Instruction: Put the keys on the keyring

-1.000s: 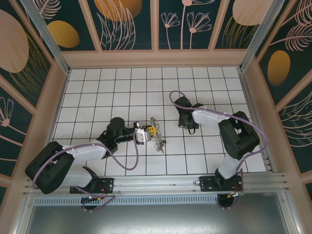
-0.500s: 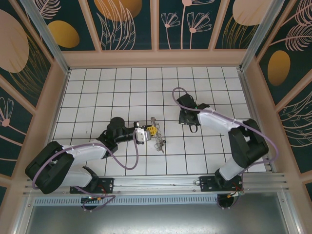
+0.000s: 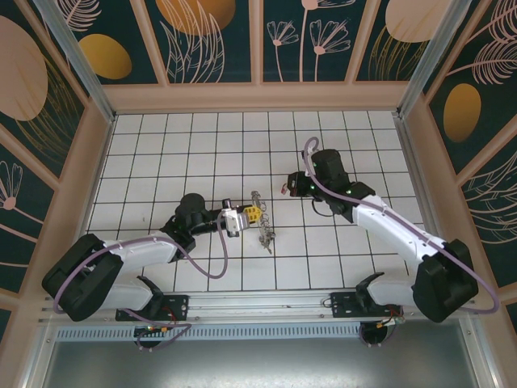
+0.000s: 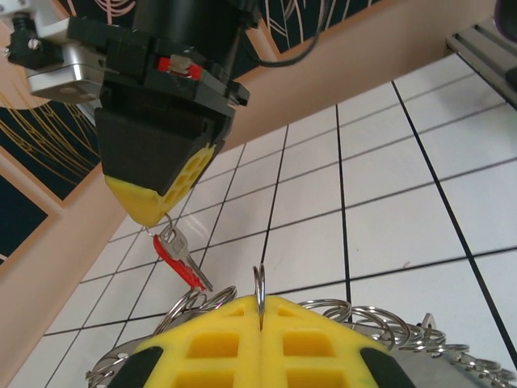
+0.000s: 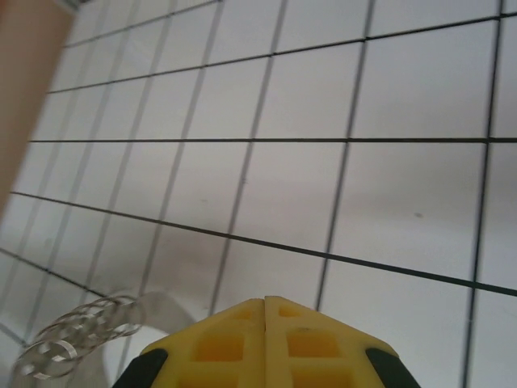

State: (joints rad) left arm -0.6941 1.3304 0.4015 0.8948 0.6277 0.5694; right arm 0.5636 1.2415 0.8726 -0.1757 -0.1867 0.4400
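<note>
My left gripper (image 3: 251,214) is shut on the keyring (image 3: 261,220), a thin silvery hoop fringed with small metal rings and held up above the white tiles. In the left wrist view the hoop's wire (image 4: 259,284) stands upright, pinched between the yellow fingers (image 4: 210,347). Coils of small rings (image 4: 388,317) spread to the right. My right gripper (image 3: 292,187) hovers to the right of the hoop. It is shut on the small ring of a silvery key with a red tag (image 4: 176,249), which dangles below its yellow tip (image 4: 152,212). In the right wrist view the fingers (image 5: 234,343) are pressed together.
The floor is a white tile grid (image 3: 202,145) bounded by a wooden ledge (image 3: 258,95) and patterned walls. An aluminium rail (image 3: 283,303) runs along the near edge by the arm bases. Some ring coils (image 5: 73,335) show at the lower left of the right wrist view.
My right arm has lifted from the tiles and stretched out, its elbow swinging right and its gripper rising with the red-tagged key. The left gripper and keyring have barely moved.
</note>
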